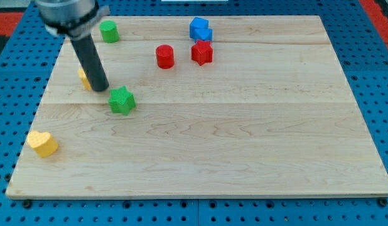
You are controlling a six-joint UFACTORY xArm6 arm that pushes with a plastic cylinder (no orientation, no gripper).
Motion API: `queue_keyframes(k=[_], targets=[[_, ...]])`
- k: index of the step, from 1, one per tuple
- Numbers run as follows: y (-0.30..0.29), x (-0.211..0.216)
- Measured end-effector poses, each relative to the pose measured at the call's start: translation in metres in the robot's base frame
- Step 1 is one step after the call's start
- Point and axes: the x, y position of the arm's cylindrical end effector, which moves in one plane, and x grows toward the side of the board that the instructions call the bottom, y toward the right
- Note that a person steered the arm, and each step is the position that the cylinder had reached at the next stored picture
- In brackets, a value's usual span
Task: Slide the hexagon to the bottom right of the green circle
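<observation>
My tip [100, 90] is on the board at the view's left, with the dark rod rising up and to the left. A yellow block [84, 78] sits right behind the rod on its left; only a sliver shows, so I cannot make out its shape or whether it touches the rod. The green circle [108, 31] stands near the view's top left, well above my tip. A green star [122, 100] lies just right of and slightly below my tip, a small gap apart.
A red cylinder [164, 56] and a red star [202, 53] sit at the top centre, with a blue block cluster [200, 29] above the star. A yellow heart [42, 143] lies near the board's left edge, lower down. The wooden board [244, 144] rests on a blue pegboard.
</observation>
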Motion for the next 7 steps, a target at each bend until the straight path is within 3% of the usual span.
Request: queue_keyframes(k=[1,2,3,4,5,6,7], targets=[[0.0,-0.006],[0.001,0.055],[-0.066,0.031],[-0.045,-0.013],[-0.006,-0.024],[0.035,-0.07],[0.088,-0.084]])
